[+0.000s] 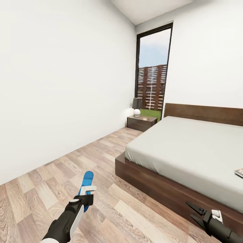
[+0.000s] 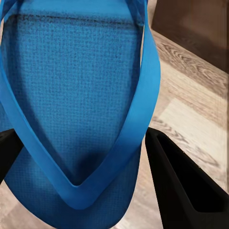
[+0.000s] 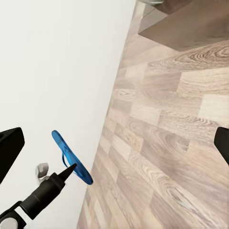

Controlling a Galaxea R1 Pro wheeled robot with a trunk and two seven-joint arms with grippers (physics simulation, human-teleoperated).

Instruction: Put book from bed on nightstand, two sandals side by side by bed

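Currently you're mid sandal step: left gripper (image 1: 88,193) has its fingers clamped on one blue sandal (image 1: 86,184), held off the floor (image 1: 50,175) near the bed (image 1: 189,148). Right gripper (image 1: 199,213) is spread, empty. Next, set it down beside the bed; the book (image 1: 239,172) lies on the mattress.

Home bedroom, simulated: indicated by platform bed (image 1: 189,148), nightstand (image 1: 141,123) with lamp (image 1: 137,106) at far wall, tall window (image 1: 152,72), wood-plank floor (image 1: 60,175).

Bright blue sandal (image 1: 86,186) with a fine woven texture, over pale wood-grain plank floor (image 1: 60,175). Dark brown bed (image 1: 152,179) frame, pale grey mattress. Black fingers (image 2: 183,191). Walls (image 1: 60,84) plain white.
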